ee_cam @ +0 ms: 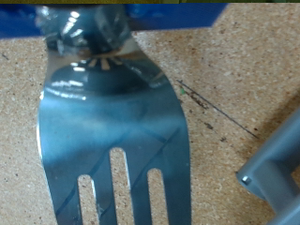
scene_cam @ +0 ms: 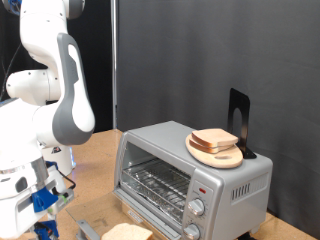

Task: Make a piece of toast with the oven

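White-and-grey Panda arm [scene_cam: 55,90] stands at the exterior view's left, its gripper [scene_cam: 35,205] low near the table at the bottom-left corner, mostly cut off by the frame edge. Wrist view shows a shiny slotted metal spatula [ee_cam: 111,141] with 3 slots running out from under the hand, clamped at its neck by blue-and-grey parts at the base, so the fingers look pressed onto the spatula's handle, blade hovering over or lying on the speckled particle-board tabletop [ee_cam: 234,66]. A grey edge [ee_cam: 277,169] shows beside the blade, cannot tell what it is.

Boxy silver-grey toaster oven [scene_cam: 195,175] with wire rack and 2 round knobs sits at the exterior view's right; door looks open or down, rack [scene_cam: 155,183] visible and bare. On the oven's top sits a round light-wooden plate [scene_cam: 232,158] carrying two stacked squarish tan bread slices with brown crust [scene_cam: 214,139]. Another pale slice [scene_cam: 128,233] lies on the oven's open door, at the bottom edge, near the gripper; this looks like the piece of toast to be handled.

Progress, judged: early. Spatula picked up, nothing in the oven, bread not on the rack, knobs [scene_cam: 197,208] seemingly unturned
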